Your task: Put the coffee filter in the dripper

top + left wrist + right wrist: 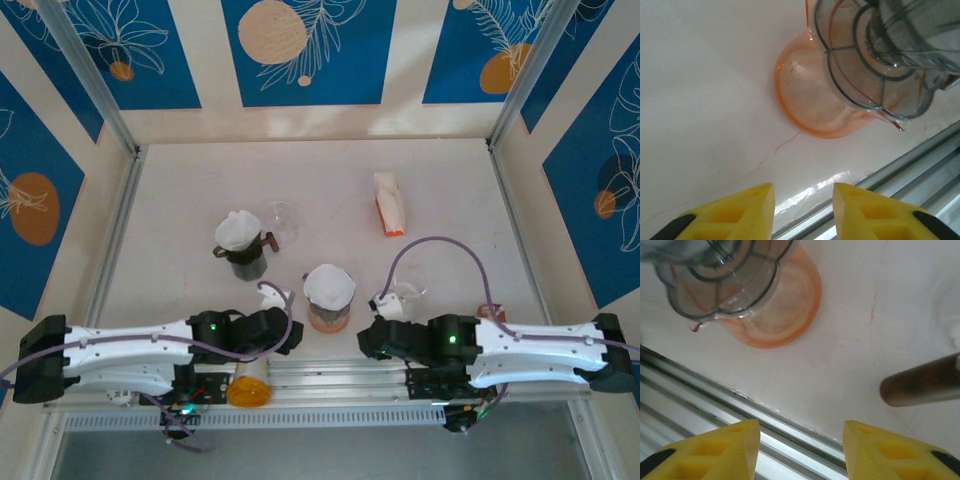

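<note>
No legible text, labels, brands or numbers anywhere. Orange-white packet (pixel 389 204) at far side of surface (pixel 190 180): print, if any, too small to read. Dripper (pixel 875 60) seen close in left wrist view: clear ribbed plastic, no marking readable. Blue wall panels (pixel 300 50): leaf and circle pattern, no lettering.

- A carafe (pixel 329 318) stands near the front middle of the table (pixel 180 200), with a dripper (pixel 330 298) on it and a filter (pixel 328 283) in the dripper.
- A second carafe (pixel 245 266), with a second filter (pixel 238 230) on top, stands left and further back.
- Just behind and right of it sits a clear glass.
- A packet (pixel 389 203) lies well apart at the back right.
</note>
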### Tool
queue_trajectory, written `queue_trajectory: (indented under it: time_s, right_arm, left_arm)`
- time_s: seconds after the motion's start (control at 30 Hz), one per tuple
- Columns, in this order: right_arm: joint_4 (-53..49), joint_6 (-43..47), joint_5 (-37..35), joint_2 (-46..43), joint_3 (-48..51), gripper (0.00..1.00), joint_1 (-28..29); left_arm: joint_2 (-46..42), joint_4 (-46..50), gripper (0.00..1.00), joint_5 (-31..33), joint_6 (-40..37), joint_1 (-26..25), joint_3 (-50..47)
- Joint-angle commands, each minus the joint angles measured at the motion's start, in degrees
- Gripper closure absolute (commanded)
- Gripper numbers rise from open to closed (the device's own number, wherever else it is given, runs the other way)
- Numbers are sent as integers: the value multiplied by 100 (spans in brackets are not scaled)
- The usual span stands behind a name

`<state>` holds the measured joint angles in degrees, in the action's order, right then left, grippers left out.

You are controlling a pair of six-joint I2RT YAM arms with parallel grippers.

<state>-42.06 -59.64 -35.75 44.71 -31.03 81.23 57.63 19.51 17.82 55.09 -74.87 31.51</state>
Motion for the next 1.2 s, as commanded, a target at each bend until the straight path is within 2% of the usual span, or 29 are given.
queue_trajectory:
  time_s: [0.0,0.1,0.27,0.5,0.73,0.93,1.17]
  right_arm:
    - [944,-173,247,165,219,55,-115]
    - [1160,-62,358,232,314,55,-234]
    - [1624,132,845,219,574,59,-595]
    - [2012,249,959,555,701,67,-714]
    - [2464,259,842,658,922,69,-810]
    - [2979,276,802,861,1098,70,-940]
    - [3523,358,919,1204,1182,71,-1234]
  left_arm:
    - [104,-767,73,-476,209,224,-248]
    - [186,-1133,80,-569,271,293,-415]
    - [440,-1438,100,-668,317,342,-470]
    - [943,-1854,100,-940,411,459,-411]
    - [1231,-2513,100,-934,730,595,-584]
    - [1305,-2721,100,-729,800,596,-588]
    - [1654,-3047,100,-836,872,768,-556]
